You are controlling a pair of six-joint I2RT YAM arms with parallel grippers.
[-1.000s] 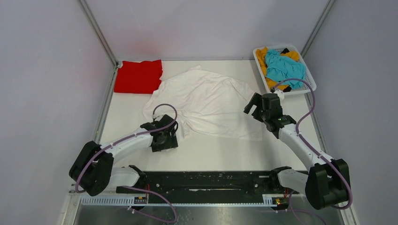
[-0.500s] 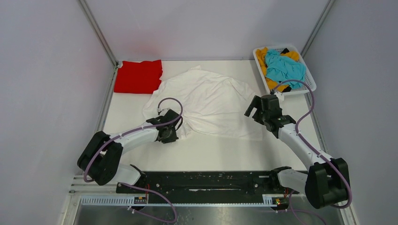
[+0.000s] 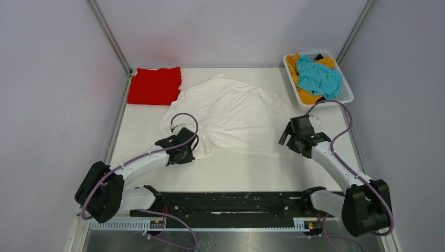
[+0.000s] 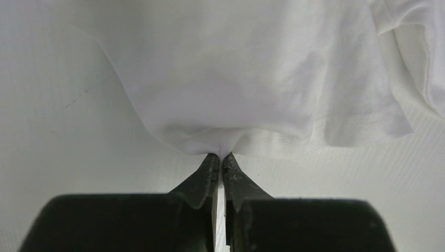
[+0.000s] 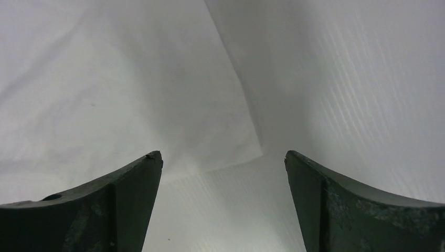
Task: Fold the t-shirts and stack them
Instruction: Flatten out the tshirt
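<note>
1. The white shirt is lying spread and unfolded across the middle of the worktop. It is wrinkling toward its near-left part, while its near-right corner is lying flat.
2. The left tool is pinching the near-left hem of that shirt, jaws closed on the edge. The cloth is puckering toward the pinch, which suggests the hem is being held ready for drawing or lifting into a fold.
3. The right tool is standing with jaws wide apart and is holding nothing. The shirt's near-right corner is showing between its fingers in the wrist view. This placement looks meant for taking the opposite corner, so that both ends of the hem travel together. The fingers are not touching the worktop.
4. The red shirt is lying as a neat rectangle at the far-left corner, just beside the white shirt's far edge. It appears already folded and is probably marking the place for the stack.
5. The teal shirt is lying crumpled on the orange-yellow shirt inside the basket at the far right. Both seem to be waiting their turn.
6. No brand, label or writing is showing legibly on any cloth, tool or basket.
</note>
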